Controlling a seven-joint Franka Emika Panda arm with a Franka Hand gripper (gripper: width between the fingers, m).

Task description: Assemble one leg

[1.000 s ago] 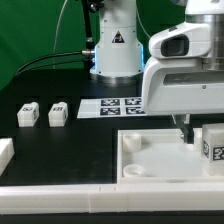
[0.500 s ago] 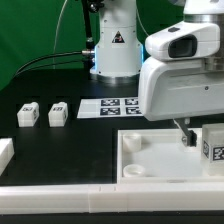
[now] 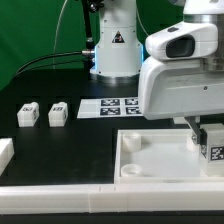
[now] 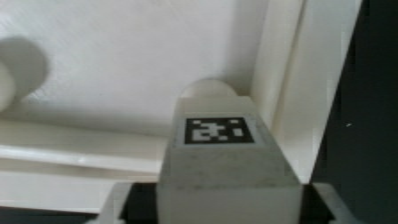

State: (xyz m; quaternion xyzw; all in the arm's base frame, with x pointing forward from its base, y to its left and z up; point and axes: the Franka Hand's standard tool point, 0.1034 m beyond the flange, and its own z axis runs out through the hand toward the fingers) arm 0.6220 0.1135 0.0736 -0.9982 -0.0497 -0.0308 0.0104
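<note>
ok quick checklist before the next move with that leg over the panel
1. Leg held in claw: ok, it sits between the fingers in the wrist view.
2. Leg over panel corner on the exterior view's right: ok.
3. Leg lined up with a socket: cannot tell, the leg hides it.
4. Leg seated: cannot tell.
5. Two spare legs clear of the arm: ok.
6. Marker board untouched: ok.

This is a robotics lab set up for recorded trials. A green backdrop (image 3: pixel 35 30) hangs behind a black table (image 3: pixel 60 90), the arm's base (image 3: pixel 113 50) with its warning sticker is bolted on the table, cables trail behind, and the marker board (image 3: pixel 112 106) with printed tags lies flat there.
</note>
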